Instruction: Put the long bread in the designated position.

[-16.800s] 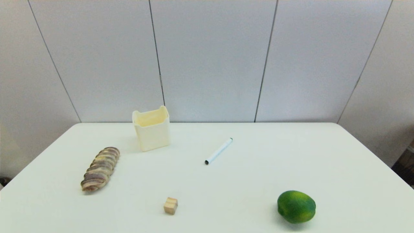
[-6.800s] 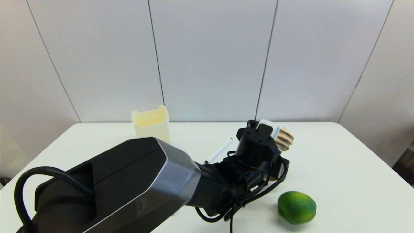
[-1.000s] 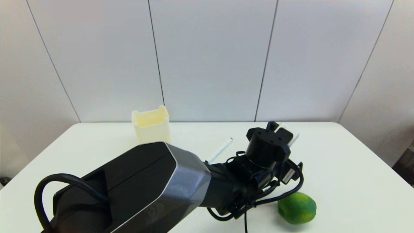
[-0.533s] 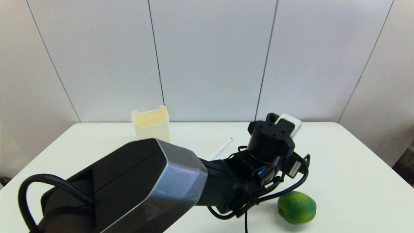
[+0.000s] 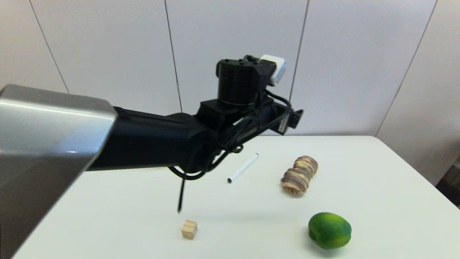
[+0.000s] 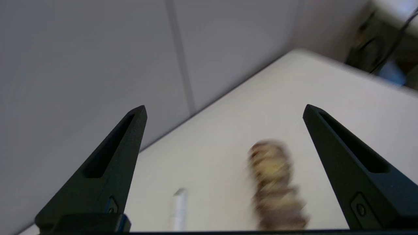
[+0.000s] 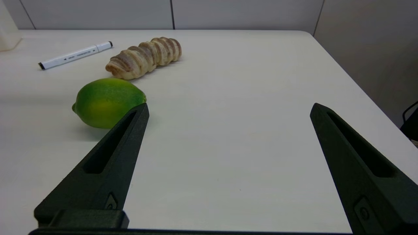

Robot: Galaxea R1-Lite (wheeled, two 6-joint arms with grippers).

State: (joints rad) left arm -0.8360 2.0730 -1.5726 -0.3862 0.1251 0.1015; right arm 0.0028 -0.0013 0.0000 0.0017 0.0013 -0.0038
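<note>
Brown-striped long bread lies free on counter, right of centre frame; my left claw spread empty above; placement looks done, only retreat left.

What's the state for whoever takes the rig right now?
Left gripper: jaws open, empty, raised well above the table, over the bread.
Right gripper: jaws open, empty, low over the table's right side, idle.
Bread: lying flat on bare tabletop right of the pen, beyond the lime, touching neither.
Done: bread is set down and released.
Left: no marker shows the target spot, so confirm placement; park the left arm.
</note>
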